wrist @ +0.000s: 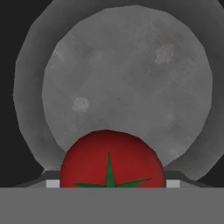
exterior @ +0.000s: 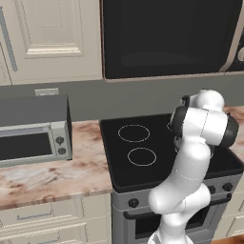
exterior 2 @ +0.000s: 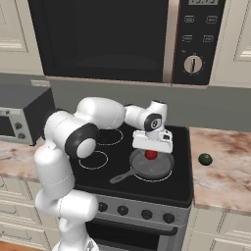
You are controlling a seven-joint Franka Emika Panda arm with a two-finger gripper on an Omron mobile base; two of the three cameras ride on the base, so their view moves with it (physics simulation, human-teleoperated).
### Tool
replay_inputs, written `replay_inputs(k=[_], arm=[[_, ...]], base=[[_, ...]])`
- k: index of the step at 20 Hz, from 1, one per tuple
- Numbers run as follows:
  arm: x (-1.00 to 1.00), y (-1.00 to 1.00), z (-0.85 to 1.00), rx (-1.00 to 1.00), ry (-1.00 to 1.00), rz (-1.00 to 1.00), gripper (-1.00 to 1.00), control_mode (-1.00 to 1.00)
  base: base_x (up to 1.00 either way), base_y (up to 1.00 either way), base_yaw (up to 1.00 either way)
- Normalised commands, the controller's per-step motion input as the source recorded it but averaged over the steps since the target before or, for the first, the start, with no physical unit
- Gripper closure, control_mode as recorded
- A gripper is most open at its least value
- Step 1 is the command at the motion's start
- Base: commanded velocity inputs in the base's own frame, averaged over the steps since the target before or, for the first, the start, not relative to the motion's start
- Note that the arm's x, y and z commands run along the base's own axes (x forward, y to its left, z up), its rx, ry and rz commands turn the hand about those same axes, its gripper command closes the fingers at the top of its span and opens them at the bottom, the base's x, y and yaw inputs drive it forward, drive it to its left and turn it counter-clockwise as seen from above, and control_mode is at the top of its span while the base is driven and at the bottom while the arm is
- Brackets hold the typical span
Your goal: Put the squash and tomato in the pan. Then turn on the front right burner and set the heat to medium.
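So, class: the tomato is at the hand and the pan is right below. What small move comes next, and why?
Probably lower a little and open the hand. The tomato sits between its fingers, directly above the pan on the stove, with the grey pan floor filling the hand view behind it. The squash waits on the counter to the right.

Even, flat rendered light, no strong src. Soft shadow under pan (exterior 2: 153,166) on stove (exterior 2: 181,188). Faint sheen on tomato (wrist: 112,164). Hand view coarse, pixelated; base views sharp, no glare or edge warp.
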Motion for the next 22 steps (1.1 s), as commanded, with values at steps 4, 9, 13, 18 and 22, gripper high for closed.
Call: replay_inputs(k=[4,9,13,18,22], arm=[[0.22,-0.17,-0.05,0.01,0.00,0.00,1.00,-1.00],[0.19,-0.04,-0.14,0.00,0.00,0.00,1.00,-1.00],[0.09,-0.03,-0.30,0.00,0.00,0.00,1.00,-1.00],[0.00,-0.08,-0.18,0.00,0.00,0.00,1.00,-1.00],[0.00,-0.08,-0.18,0.00,0.00,0.00,1.00,-1.00]], base=[[0.00,0.00,0.00],[0.00,0.00,0.00],[0.00,0.00,0.00],[0.00,0.00,0.00],[0.00,0.00,0.00]])
